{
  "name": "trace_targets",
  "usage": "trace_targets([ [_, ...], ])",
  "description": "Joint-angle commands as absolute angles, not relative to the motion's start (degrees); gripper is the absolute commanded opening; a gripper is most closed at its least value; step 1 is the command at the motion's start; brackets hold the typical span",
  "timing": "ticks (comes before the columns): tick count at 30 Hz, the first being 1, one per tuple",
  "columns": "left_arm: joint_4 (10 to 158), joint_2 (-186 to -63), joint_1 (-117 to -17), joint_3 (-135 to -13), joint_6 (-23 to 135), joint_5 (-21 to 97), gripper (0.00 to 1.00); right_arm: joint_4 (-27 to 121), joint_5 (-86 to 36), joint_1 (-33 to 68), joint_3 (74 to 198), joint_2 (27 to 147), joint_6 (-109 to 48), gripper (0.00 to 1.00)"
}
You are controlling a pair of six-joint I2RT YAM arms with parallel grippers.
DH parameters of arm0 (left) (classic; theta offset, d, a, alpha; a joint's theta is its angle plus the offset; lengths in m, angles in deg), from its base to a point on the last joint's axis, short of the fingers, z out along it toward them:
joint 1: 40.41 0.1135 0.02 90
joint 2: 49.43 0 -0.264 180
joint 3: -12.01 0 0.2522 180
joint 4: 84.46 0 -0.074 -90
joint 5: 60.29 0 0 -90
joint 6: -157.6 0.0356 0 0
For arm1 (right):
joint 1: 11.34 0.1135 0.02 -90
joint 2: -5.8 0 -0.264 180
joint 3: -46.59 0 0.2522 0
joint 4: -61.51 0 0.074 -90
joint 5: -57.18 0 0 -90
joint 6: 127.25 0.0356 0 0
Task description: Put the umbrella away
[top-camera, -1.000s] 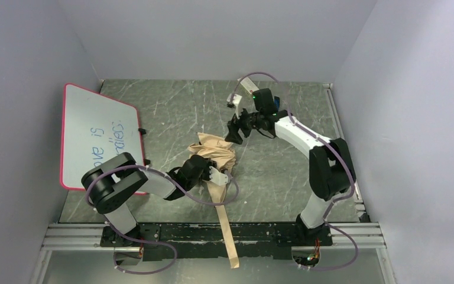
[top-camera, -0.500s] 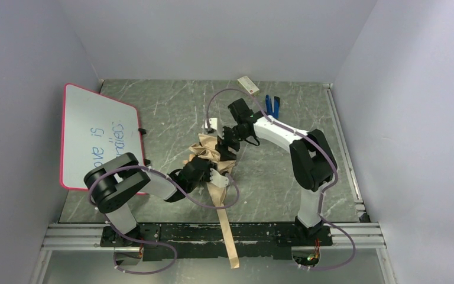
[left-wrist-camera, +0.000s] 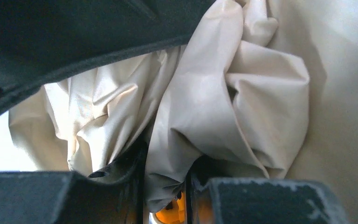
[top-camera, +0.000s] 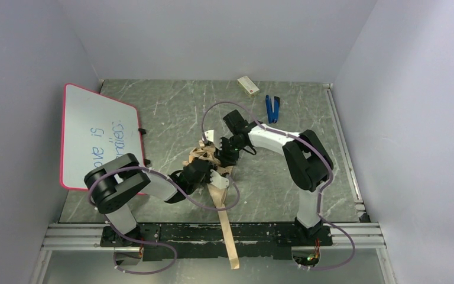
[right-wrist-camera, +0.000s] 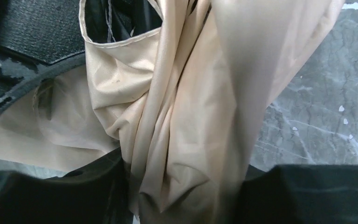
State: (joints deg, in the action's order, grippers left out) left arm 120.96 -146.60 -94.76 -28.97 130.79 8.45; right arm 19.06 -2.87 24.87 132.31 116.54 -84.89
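umbrella: beige-tan fabric compact folding umbrella [top-camera: 206, 155], collapsed into a loose crumpled bundle, not rolled or strapped shut
umbrella place: lying on the dark grey marbled table [top-camera: 171, 112], around the centre of the top view, between the two end effectors
fabric look: matte tan cloth in deep irregular folds [left-wrist-camera: 242, 93]; right wrist view shows long creases and a stitched hem edge at the upper left [right-wrist-camera: 186, 116]
strap: long flat tan closure strap [top-camera: 226, 225] runs from the bundle toward the bottom of the frame, across the table's near edge and over the metal rail
shaft and ribs: cannot make out, fabric covers them
left end effector [top-camera: 211, 170]: at the lower side of the bundle, clenched on a pinch of fabric; in the wrist view the cloth is squeezed in the narrow gap [left-wrist-camera: 165, 200]
right end effector [top-camera: 220, 152]: at the upper right side of the bundle, grasping a thick gather of fabric that fills the gap and touches both fingers [right-wrist-camera: 184, 200]
other items: pink-framed whiteboard with blue writing [top-camera: 94, 136] at the left; small pale rectangular box [top-camera: 248, 84] and blue-handled tool [top-camera: 272, 108] at upper centre, well apart from the umbrella
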Motion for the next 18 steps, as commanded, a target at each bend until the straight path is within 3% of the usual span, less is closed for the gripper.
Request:
trace_targets([
  [1,120.33,-142.51,-95.20,-29.16,127.45,6.64,0.24,19.01,-9.72,25.28,129.73,120.63,-82.80,0.37],
  [3,120.79,-140.76,-95.44,-28.83,126.78,6.70,0.40,19.15,-10.72,25.31,130.08,121.52,-82.09,0.27],
  [6,120.34,-136.96,-96.12,-28.52,126.30,6.64,0.55,20.60,-11.60,25.13,129.43,121.86,-81.68,0.15],
  [12,109.02,-122.97,-98.80,-27.71,118.99,8.17,0.80,26.10,-13.70,24.60,126.36,119.98,-80.88,0.09],
  [14,100.80,-117.02,-99.16,-27.75,115.31,10.76,0.83,26.81,-14.59,24.54,126.06,119.65,-81.38,0.09],
  [18,86.43,-105.25,-99.26,-28.79,108.36,17.88,0.76,28.88,-17.11,24.30,125.14,118.83,-82.50,0.09],
])
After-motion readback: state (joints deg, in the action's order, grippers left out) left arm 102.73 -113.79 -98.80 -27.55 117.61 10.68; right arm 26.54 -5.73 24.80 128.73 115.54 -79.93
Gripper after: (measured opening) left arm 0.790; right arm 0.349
